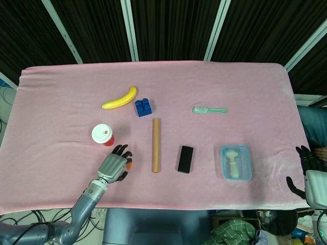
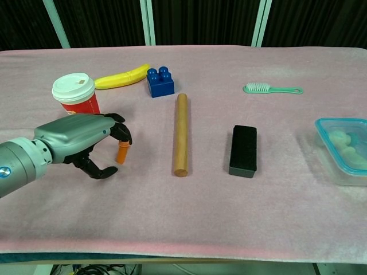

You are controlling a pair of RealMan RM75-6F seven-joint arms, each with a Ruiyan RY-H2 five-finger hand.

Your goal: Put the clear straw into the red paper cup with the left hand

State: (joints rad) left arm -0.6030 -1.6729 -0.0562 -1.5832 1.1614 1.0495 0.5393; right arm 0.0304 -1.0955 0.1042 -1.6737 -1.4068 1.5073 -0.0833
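A red paper cup (image 1: 102, 135) (image 2: 75, 94) with a white lid stands upright at the left of the pink cloth. My left hand (image 1: 115, 167) (image 2: 77, 137) hovers just right of and nearer than the cup, apart from it, fingers curled. Its fingertips pinch the clear straw (image 2: 122, 153) (image 1: 130, 164); only the straw's orange end shows, hanging below the fingers, and the clear part is hidden or too faint to see. My right hand (image 1: 308, 171) hangs off the table's right front corner, fingers spread and holding nothing.
A wooden rod (image 1: 156, 145) lies right of my left hand, with a black block (image 1: 185, 158) beyond it. A banana (image 1: 119, 98) and a blue brick (image 1: 143, 107) lie behind the cup. A green brush (image 1: 208, 109) and a blue-rimmed clear box (image 1: 250, 162) are to the right.
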